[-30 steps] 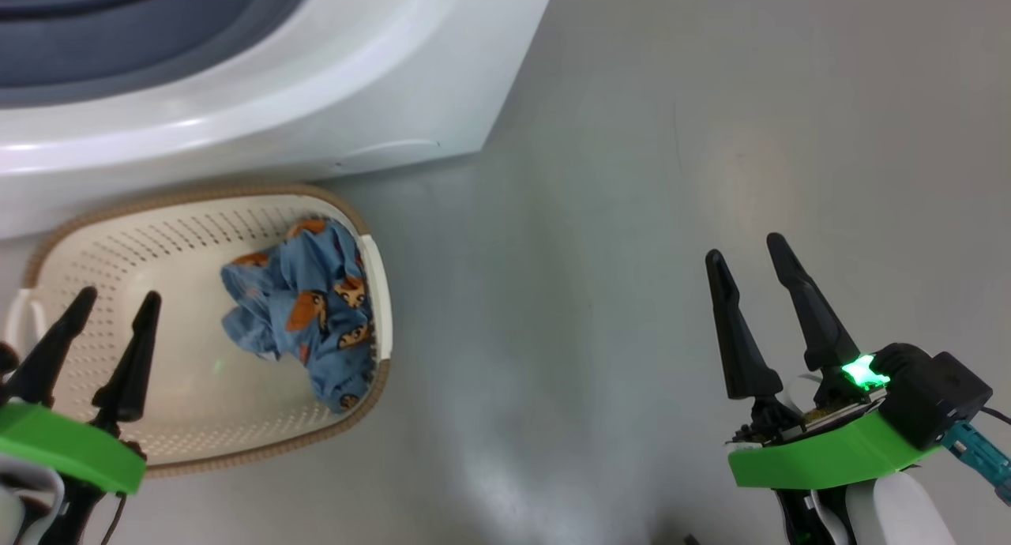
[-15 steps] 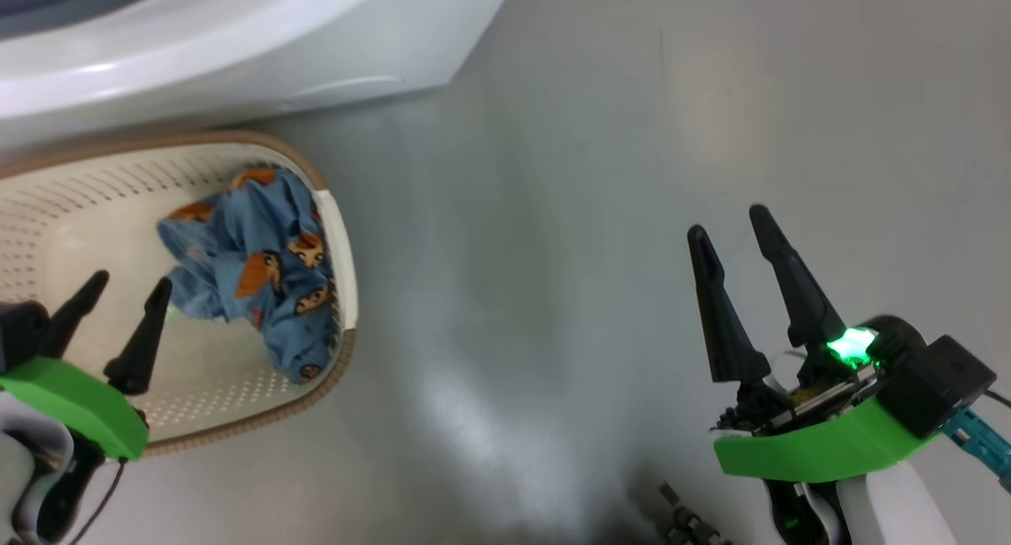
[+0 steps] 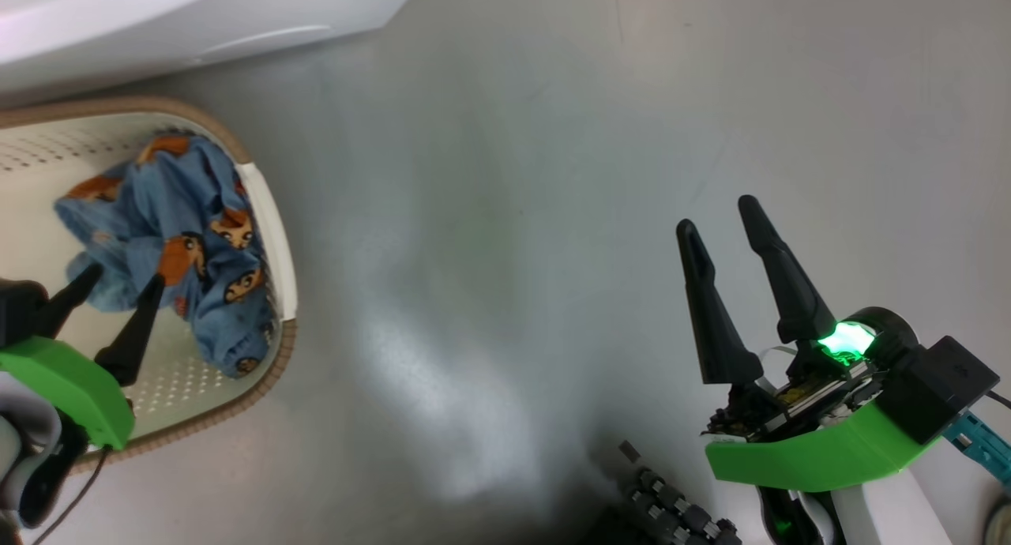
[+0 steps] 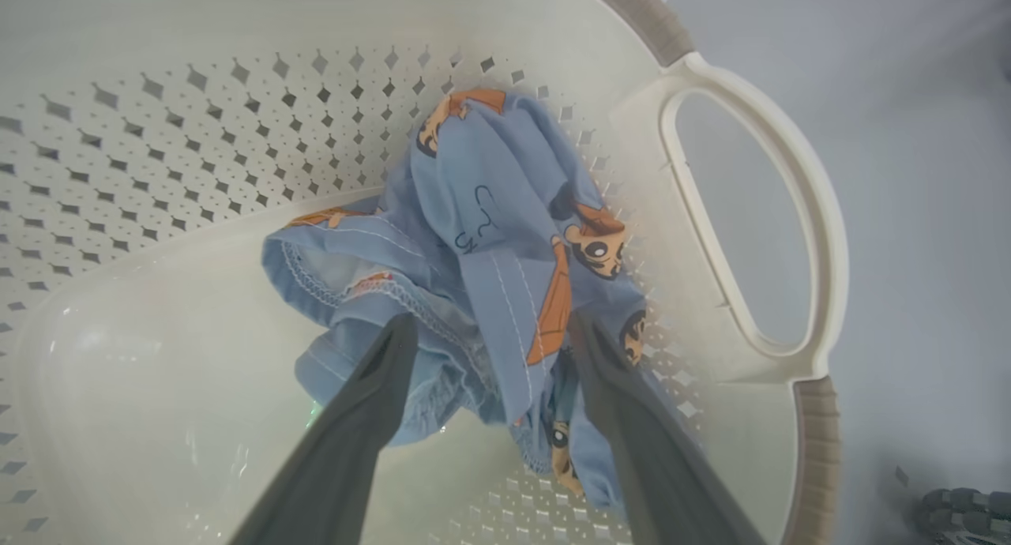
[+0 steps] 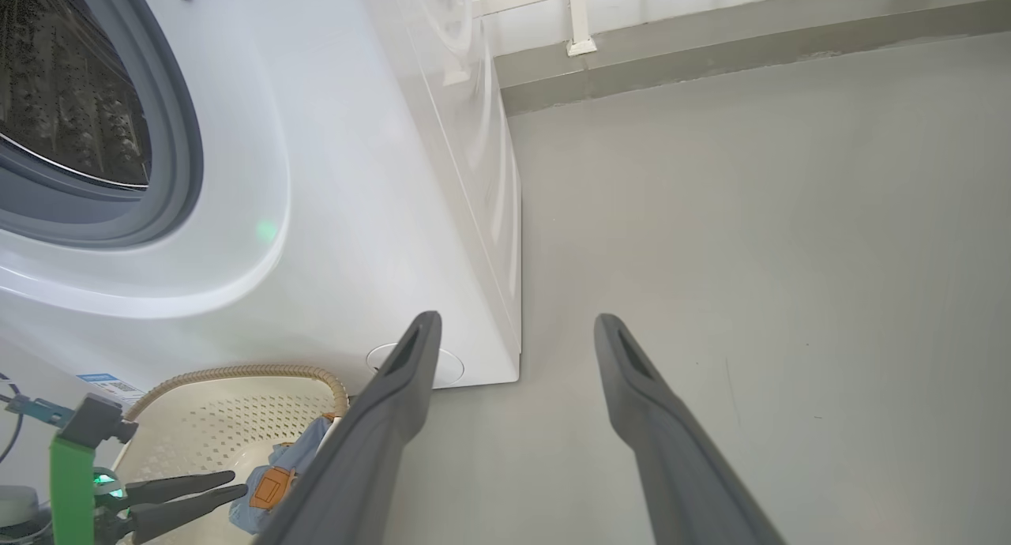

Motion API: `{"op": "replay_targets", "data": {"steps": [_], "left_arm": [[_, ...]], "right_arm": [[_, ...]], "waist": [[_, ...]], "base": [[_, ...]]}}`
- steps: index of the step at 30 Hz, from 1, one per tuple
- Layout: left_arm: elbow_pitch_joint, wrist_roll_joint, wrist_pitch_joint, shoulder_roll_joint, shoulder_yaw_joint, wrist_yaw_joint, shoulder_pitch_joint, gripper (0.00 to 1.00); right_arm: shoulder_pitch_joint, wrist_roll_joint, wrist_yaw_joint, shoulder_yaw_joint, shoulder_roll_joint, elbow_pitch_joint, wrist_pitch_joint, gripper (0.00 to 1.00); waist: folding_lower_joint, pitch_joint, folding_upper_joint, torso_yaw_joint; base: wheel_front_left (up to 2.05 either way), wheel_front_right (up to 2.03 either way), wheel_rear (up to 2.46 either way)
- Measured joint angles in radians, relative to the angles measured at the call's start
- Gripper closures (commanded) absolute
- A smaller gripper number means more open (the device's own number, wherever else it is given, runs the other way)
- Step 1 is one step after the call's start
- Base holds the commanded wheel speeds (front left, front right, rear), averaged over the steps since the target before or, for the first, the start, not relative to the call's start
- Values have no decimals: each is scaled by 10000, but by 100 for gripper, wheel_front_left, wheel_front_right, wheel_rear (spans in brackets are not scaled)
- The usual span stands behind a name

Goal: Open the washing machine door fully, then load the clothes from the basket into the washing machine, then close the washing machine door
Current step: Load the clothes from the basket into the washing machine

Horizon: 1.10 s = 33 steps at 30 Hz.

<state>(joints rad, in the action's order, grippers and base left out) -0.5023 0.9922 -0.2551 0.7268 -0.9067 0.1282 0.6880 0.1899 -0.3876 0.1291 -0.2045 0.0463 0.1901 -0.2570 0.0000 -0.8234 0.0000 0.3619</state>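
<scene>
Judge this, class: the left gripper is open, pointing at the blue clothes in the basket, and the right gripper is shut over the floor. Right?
Not quite. The right gripper is open, not shut: the right wrist view shows its fingers well apart over the floor. The rest stands: left gripper open at the clothes in the basket.

The glossy grey floor (image 3: 553, 213) carries the basket (image 3: 276, 237), standing just beside the white washing machine (image 3: 158, 16).
</scene>
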Motion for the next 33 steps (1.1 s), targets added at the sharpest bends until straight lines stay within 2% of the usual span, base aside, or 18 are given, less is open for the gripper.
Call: {"op": "replay_targets", "data": {"steps": [15, 23, 28, 30, 33], "left_arm": [[-1210, 1108, 600, 199, -1549, 0, 1495, 0], [-2063, 1649, 1749, -107, -2345, 0, 2140, 0], [-1885, 1770, 1507, -209, -2727, 2, 2336, 0], [-1889, 1789, 1302, -182, -2807, 0, 2495, 100], [-1881, 1933, 1302, -153, -2957, 0, 2607, 100]], "right_arm": [[-20, -17, 0, -422, -25, 355, 0, 0], [-165, 77, 0, -431, -46, 510, 0, 0], [-289, 81, 0, -428, -46, 562, 0, 0], [-289, 82, 0, -428, -48, 575, 0, 0], [-289, 82, 0, -424, -48, 577, 0, 0]], "waist": [[0, -825, -1, 491], [0, -882, 0, 520], [0, -845, 0, 518], [0, -842, 0, 519], [0, -842, 0, 519]], "base": [[0, 0, 0], [0, 0, 0], [0, 0, 0], [0, 0, 0], [0, 0, 0]]}}
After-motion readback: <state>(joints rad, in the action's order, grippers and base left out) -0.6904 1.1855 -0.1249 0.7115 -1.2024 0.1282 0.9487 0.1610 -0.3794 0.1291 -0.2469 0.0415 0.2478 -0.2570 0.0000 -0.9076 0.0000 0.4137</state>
